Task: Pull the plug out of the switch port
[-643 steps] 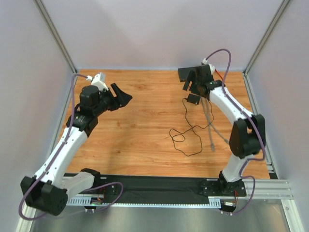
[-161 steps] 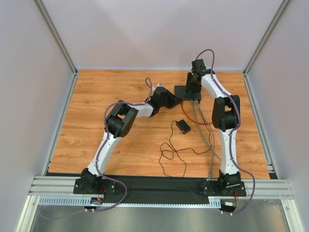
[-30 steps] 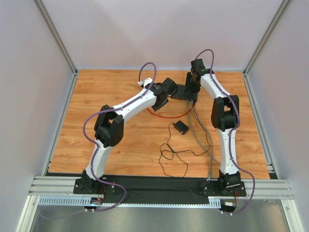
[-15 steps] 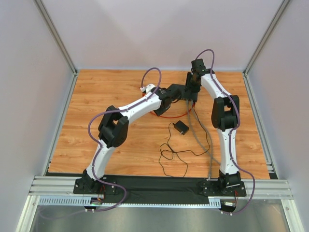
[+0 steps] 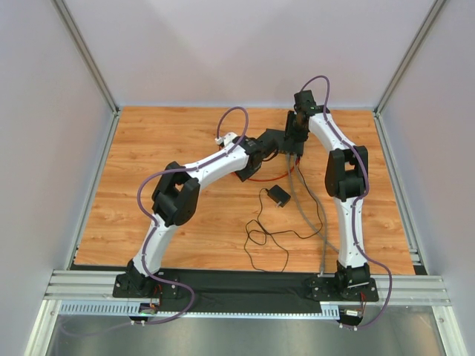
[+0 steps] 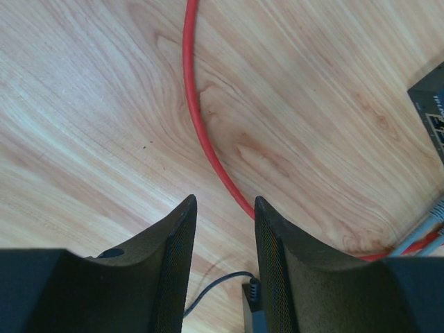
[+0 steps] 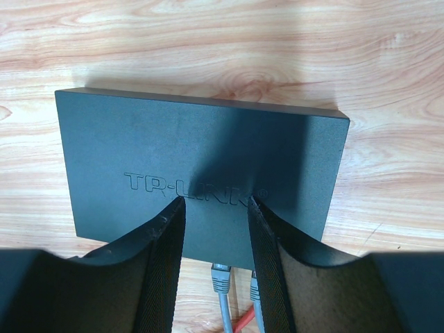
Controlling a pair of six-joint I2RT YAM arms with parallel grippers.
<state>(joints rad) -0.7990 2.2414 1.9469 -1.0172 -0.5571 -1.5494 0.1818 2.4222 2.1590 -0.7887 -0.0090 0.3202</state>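
Observation:
The flat black network switch [image 5: 277, 140] lies at the back middle of the table; the right wrist view shows its lettered top [image 7: 201, 149]. Two grey plugs [image 7: 220, 274] sit in sockets on its near edge, with a red cable [image 7: 243, 322] between their leads. The red cable's plug is hidden. My right gripper [image 7: 216, 201] is open, jaws apart, tips at the switch's top. My left gripper [image 6: 222, 205] is open and empty above the table beside the red cable [image 6: 198, 118]. The switch's corner [image 6: 431, 104] shows at the right of that view.
A small black square adapter [image 5: 279, 196] with a thin black cord [image 5: 260, 237] lies in front of the switch; its end also shows in the left wrist view [image 6: 253, 309]. Grey cables [image 5: 306, 196] run toward the near edge. The red cable loops [image 5: 261, 179] under the left arm.
Over the last second my left gripper has shifted a little right and nearer, over the red loop. The right arm and the switch have stayed put.

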